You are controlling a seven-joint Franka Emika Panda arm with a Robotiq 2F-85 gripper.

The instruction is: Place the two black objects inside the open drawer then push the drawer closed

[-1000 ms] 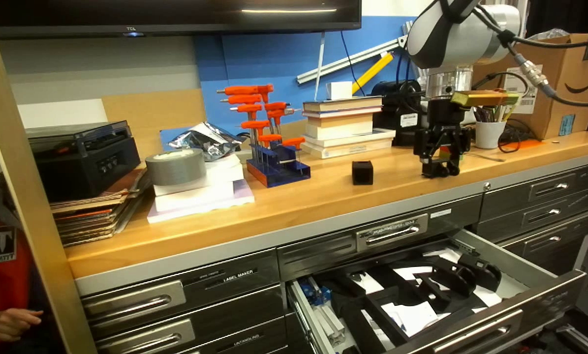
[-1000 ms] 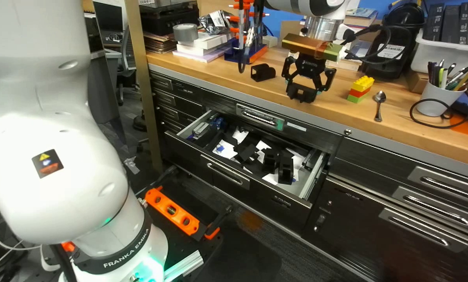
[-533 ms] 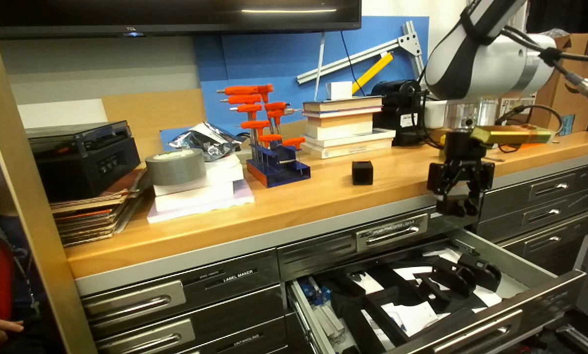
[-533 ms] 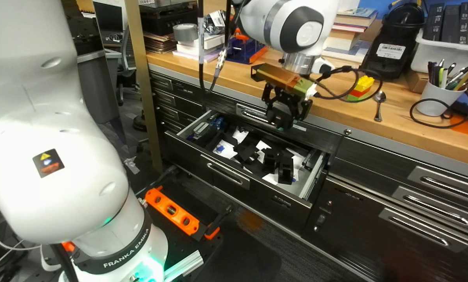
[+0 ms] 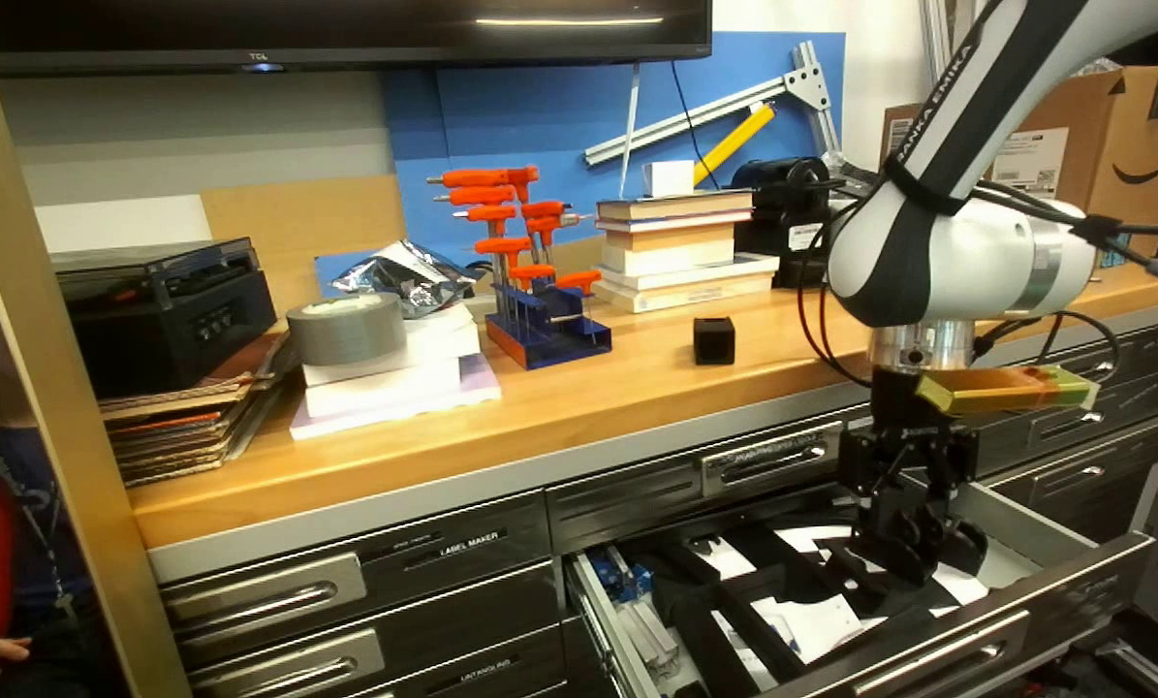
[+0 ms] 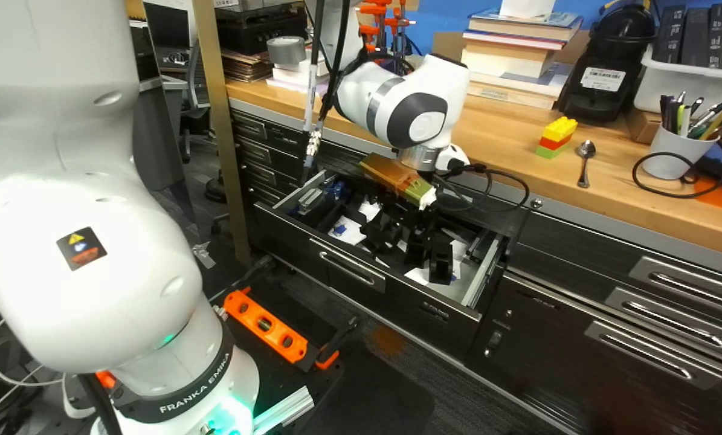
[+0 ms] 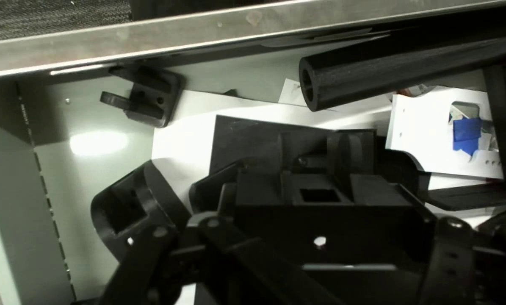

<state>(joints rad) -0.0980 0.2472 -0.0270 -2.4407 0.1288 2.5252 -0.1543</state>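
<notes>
One black block (image 5: pixel 714 341) sits on the wooden worktop in an exterior view; my arm hides it in the other exterior view. The grey drawer stands open and shows in both exterior views (image 5: pixel 1053 580) (image 6: pixel 409 290); its front rim crosses the top of the wrist view (image 7: pixel 151 42). My gripper (image 5: pixel 893 533) is down inside the drawer, toward its right part in that view. In the wrist view my gripper (image 7: pixel 324 199) is shut on a second black block (image 7: pixel 261 190) with a square hole. Whether this block touches the things under it, I cannot tell.
Black parts lie in the drawer near the gripper: a rounded piece (image 7: pixel 130 207), a tube (image 7: pixel 363 74) and a small bracket (image 7: pixel 151 97). White sheets (image 7: pixel 183 135) lie under them. The worktop holds a book stack (image 5: pixel 680 257), orange-handled tools (image 5: pixel 501 247), toy bricks (image 6: pixel 557 138) and a spoon (image 6: pixel 585 160).
My gripper has moved with the held black block from above the worktop, out over its front edge, and down into the open drawer. The other block and the drawer have not moved.
</notes>
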